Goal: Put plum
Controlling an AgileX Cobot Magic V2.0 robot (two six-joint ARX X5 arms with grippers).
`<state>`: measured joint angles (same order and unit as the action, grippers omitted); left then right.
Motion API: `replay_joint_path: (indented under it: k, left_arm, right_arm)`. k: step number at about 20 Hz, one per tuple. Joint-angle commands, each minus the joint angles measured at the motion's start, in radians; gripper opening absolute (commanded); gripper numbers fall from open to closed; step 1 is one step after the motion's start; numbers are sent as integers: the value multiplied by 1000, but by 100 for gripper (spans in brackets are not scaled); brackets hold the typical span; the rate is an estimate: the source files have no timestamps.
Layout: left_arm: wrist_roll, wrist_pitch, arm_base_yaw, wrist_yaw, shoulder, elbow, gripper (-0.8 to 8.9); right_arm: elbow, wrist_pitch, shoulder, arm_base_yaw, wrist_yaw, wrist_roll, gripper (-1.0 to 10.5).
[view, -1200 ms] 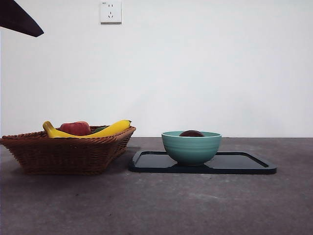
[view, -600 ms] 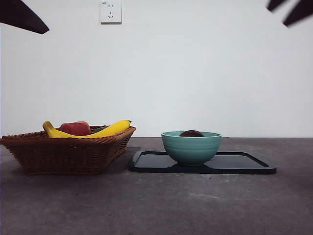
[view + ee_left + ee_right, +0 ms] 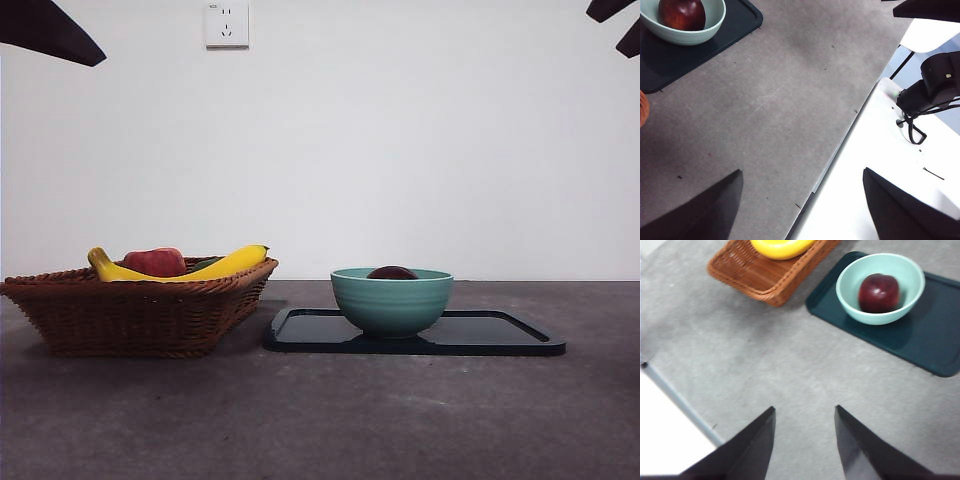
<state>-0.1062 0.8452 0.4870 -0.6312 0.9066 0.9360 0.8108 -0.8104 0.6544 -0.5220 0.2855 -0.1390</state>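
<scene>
Resting in the green bowl (image 3: 880, 287), the plum (image 3: 879, 292) sits low against the inner wall, dark maroon and glossy, with only its crown showing above the rim in the front view. The bowl stands on the dark tray (image 3: 920, 345), toward the end nearer the wicker basket (image 3: 135, 310), which lies just beside the tray on the counter (image 3: 320, 420) and holds a banana (image 3: 200, 268) and a red apple-like fruit (image 3: 155, 262). Nothing touches the plum. The right tool (image 3: 805, 440) hangs high above bare counter, well apart from the bowl, its two jaws spread with nothing between them; in the front view it shows only as a dark tip at the top right corner, nearer the corner than half a second ago, and a second ago no tip showed there at all. The left tool (image 3: 800, 210) also waits aloft, off toward the counter's edge, its jaws wide apart and empty, its tip at the top left corner barely shifted over the same span. Bowl, tray, basket and fruit have not moved in that second. Judging from this, the placing looks finished: the plum is set down in the bowl and released, and both arms appear to be drawn clear of it.
</scene>
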Motion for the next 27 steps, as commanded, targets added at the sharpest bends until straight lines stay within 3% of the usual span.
replay_joint_path:
  k: [1,12,18,27]
  left_arm:
    - [-4,-5,5,-5,6,11,374]
    - [18,-13,5,-5,6,11,374]
    - [135,-154,10,41,26,37,408]
    - [151,-174,70,211,373,411,406]
  right_arm:
    - [7,4,4,-6,3,-11,190]
    - [7,1,4,-6,6,-23,190]
    - [7,2,4,-6,6,-34,190]
    - [7,2,3,-6,33,-33,190]
